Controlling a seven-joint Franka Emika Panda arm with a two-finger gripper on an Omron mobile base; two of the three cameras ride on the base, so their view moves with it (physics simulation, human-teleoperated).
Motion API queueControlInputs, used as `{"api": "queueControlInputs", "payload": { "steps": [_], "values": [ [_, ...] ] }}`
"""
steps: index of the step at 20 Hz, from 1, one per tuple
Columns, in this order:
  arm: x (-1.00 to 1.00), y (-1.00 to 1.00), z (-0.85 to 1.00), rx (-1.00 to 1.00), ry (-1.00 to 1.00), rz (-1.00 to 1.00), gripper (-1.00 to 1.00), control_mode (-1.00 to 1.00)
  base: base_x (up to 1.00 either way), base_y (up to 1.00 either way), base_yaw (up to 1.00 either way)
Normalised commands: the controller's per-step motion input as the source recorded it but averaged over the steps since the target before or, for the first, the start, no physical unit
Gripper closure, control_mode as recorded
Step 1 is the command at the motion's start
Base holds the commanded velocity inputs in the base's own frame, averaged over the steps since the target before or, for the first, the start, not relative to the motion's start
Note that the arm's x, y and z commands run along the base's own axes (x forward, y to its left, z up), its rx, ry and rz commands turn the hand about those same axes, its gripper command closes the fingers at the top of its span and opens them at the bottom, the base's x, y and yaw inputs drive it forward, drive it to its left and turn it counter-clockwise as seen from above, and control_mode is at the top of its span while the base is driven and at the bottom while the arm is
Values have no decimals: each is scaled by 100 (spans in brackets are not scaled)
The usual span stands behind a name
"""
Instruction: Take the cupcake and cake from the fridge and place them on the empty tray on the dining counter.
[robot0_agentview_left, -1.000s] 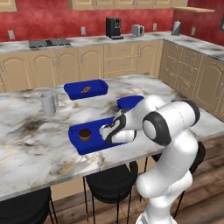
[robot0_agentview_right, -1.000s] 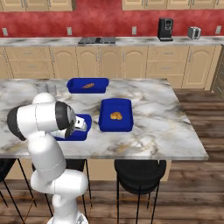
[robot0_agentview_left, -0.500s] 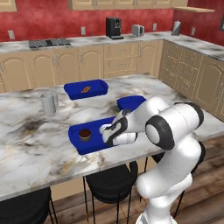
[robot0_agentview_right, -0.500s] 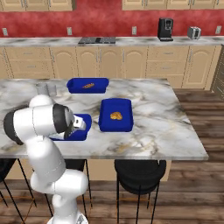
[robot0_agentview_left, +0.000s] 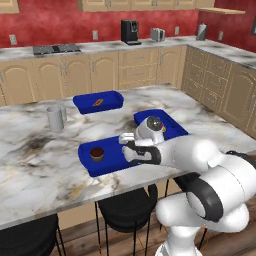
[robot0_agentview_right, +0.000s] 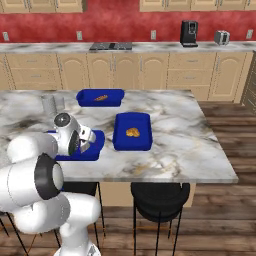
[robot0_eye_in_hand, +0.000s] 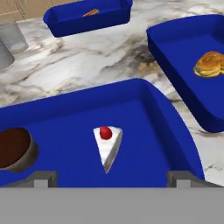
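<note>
The pale cake (robot0_eye_in_hand: 106, 146), a wedge with a red dot on top, lies flat on the floor of the blue tray (robot0_eye_in_hand: 144, 89) on the dining counter (robot0_agentview_left: 30, 165). Left of it in the same tray stands the dark-brown cupcake (robot0_eye_in_hand: 13, 148), which is also in the left base view (robot0_agentview_left: 97, 153). My gripper (robot0_eye_in_hand: 112, 178) hangs low over the tray (robot0_agentview_left: 112, 159), open. Its fingertips (robot0_eye_in_hand: 41, 178) stand wide to either side of the cake and do not touch it. From the right base view the gripper (robot0_agentview_right: 89, 142) is over the tray's (robot0_agentview_right: 97, 137) near end. The fridge is out of view.
Two more blue trays hold orange-brown food, one right of my hand (robot0_agentview_right: 132, 131) (robot0_eye_in_hand: 205, 65) and one farther back (robot0_agentview_left: 98, 101) (robot0_eye_in_hand: 87, 17). A grey cup (robot0_agentview_left: 56, 118) stands to the left on the marble. Black stools (robot0_agentview_right: 157, 192) sit under the counter's near edge.
My fingers have spread apart and let go of the cake, which now rests in the tray. The arm has shifted a lot.
</note>
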Motion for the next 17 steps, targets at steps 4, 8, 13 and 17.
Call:
{"api": "queueControlInputs", "payload": {
  "steps": [4,8,13,17],
  "values": [
    [-79,-1,100,0,4,-3,-100,-100,0,0,0],
    [-93,-5,100,1,6,0,-100,-100,0,0,0],
    [-96,-19,100,1,6,0,-100,-100,0,0,0],
    [-100,-23,100,0,1,0,-100,-100,0,0,0]
  ]
}}
